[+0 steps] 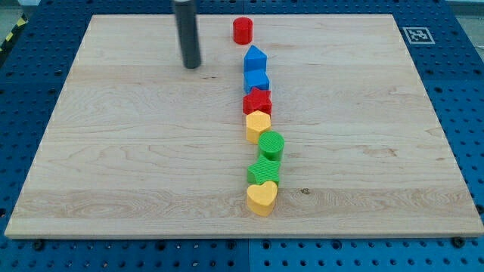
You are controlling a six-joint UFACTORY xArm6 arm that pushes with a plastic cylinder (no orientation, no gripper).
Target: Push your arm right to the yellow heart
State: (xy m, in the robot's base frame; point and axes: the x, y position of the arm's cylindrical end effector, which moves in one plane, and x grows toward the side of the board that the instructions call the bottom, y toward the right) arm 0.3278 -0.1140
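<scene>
My tip (192,65) rested near the bench's (113,166) top, left of the blocks. It was a plain rod; no end effector showed. The yellow heart (262,198) sat lowest, touching the green block (264,171). Coming down carelessly might have bumped that line.

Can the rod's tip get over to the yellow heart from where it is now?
Probably yes. My tip sits near the view's top, left of the block column, and the yellow heart is the column's bottom block. Bare board lies between them, so nothing seems to block a diagonal slide.
</scene>
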